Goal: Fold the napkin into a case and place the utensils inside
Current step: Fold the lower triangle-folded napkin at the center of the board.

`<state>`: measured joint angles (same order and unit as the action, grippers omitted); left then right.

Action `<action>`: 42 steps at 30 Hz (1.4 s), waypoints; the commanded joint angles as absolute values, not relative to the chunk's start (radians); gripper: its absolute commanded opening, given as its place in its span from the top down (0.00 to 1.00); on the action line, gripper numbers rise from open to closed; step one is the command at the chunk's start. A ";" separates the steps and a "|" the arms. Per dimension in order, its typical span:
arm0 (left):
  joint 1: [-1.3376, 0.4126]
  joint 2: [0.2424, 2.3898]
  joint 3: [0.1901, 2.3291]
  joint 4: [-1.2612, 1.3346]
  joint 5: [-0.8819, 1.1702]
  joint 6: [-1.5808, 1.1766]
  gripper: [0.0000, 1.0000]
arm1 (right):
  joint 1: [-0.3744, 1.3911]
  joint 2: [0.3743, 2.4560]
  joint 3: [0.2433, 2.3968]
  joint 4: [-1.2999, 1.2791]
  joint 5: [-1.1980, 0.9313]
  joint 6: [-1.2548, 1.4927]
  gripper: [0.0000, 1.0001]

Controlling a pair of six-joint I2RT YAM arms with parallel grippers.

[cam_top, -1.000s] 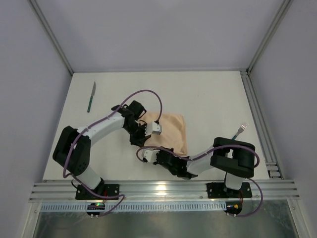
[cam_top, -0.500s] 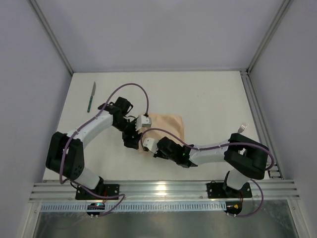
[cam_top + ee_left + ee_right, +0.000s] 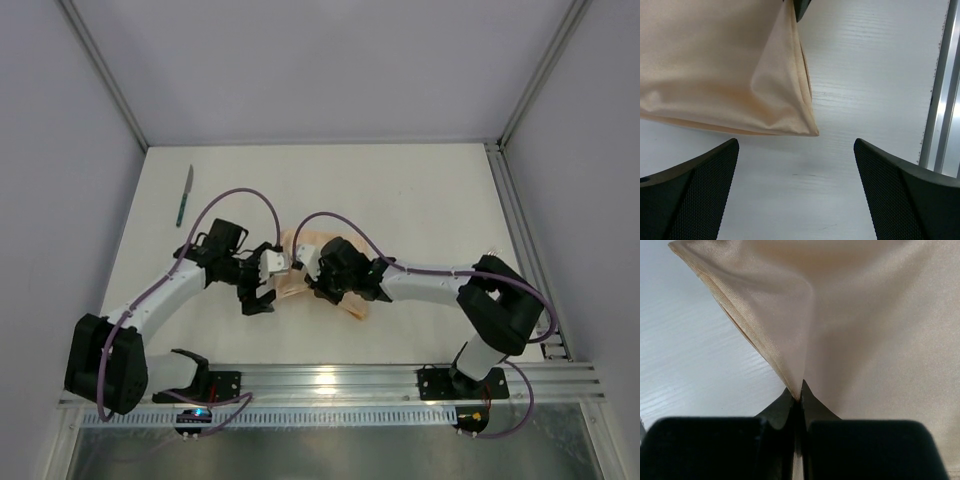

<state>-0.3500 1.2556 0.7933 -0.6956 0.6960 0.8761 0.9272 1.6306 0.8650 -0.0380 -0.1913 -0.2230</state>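
Left gripper (image 3: 796,145) now stands fully released, its jaws spread wide and nothing between them; a second ago it was clenched at the cloth. Its fingers (image 3: 695,190) hover over bare table (image 3: 420,200) just short of a folded corner of the napkin (image 3: 715,65). Right gripper (image 3: 799,396) is clenched on a pinched ridge of the same napkin (several layers show at the edge) and holds it near where it was, while the cloth has drawn in from a broad square to a narrower bundle at the table's middle. Judged from this, a fold is in progress and the case is not yet formed. The knife (image 3: 185,195) lies well apart at far left, outside the cloth; the fork cannot be made out.
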 commanded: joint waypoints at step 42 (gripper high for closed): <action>-0.453 1.381 0.756 -0.345 0.647 0.804 1.00 | 0.772 1.758 1.039 -0.110 -0.617 -0.078 0.95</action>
